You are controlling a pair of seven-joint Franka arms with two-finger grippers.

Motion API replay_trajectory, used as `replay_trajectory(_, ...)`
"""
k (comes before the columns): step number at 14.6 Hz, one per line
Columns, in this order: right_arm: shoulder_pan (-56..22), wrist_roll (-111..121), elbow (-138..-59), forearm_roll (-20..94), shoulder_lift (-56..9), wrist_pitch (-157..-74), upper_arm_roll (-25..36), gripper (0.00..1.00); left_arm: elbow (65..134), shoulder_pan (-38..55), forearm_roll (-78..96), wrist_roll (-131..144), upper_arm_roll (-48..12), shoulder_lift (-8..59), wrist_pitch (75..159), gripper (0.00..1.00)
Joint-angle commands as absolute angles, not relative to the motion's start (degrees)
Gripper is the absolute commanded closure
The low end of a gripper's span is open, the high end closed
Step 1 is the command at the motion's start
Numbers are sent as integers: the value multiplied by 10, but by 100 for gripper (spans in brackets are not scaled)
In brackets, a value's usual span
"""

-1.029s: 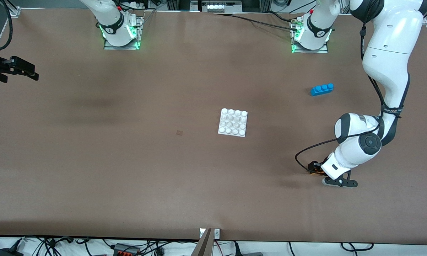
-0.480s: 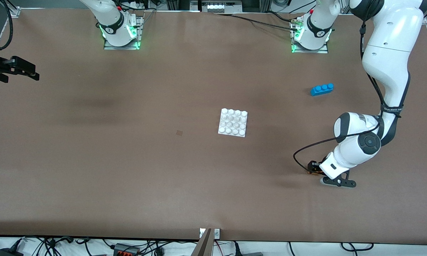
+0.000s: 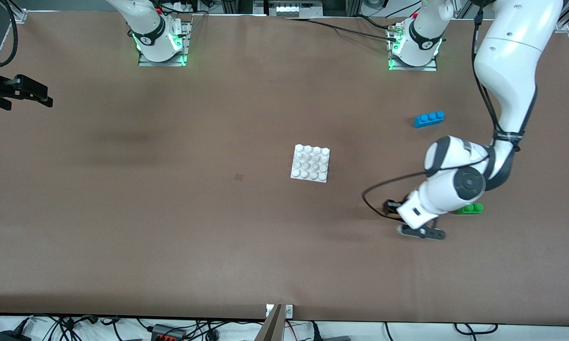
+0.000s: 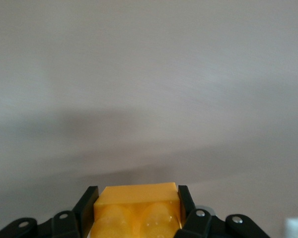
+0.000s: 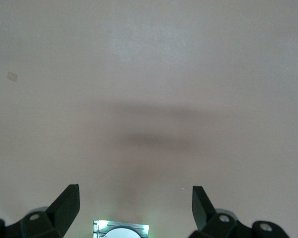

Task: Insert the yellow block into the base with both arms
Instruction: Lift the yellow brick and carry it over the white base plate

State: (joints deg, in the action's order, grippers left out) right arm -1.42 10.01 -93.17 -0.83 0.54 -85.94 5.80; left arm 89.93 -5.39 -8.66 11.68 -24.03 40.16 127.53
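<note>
The yellow block (image 4: 137,206) sits studs-up between the fingers of my left gripper (image 4: 137,194), which is shut on it. In the front view the left gripper (image 3: 392,211) hangs low over the table, toward the left arm's end from the white studded base (image 3: 311,163); only a sliver of orange shows there. The base lies flat at mid-table with nothing on it. My right gripper (image 5: 134,202) is open and holds nothing, waiting high over bare table near its own arm's foot.
A blue three-stud brick (image 3: 429,118) lies farther from the front camera than the left gripper. A green brick (image 3: 471,209) lies beside the left wrist, partly hidden by it. The left arm's black cable (image 3: 374,189) loops out toward the base.
The left gripper has shut on the yellow block and carried it toward the base. The green brick, hidden under the arm before, now shows. The right arm has not moved.
</note>
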Motion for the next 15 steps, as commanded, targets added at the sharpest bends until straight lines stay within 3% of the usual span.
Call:
replay_trajectory(1,-14,99,-925,-1,5,-852,56,0,908,-57,-100,199,-297,389,1249,61)
replay_trajectory(5,-14,99,-925,-1,5,-852,56,0,946,-40,-116,294,-330,356,1237,60)
replay_trajectory(10,-16,98,-924,-1,6,-852,55,0,987,-38,-241,462,-416,359,1239,61)
replay_trajectory(15,-16,98,-924,-1,6,-852,55,0,1041,-34,-322,554,-445,374,1314,61)
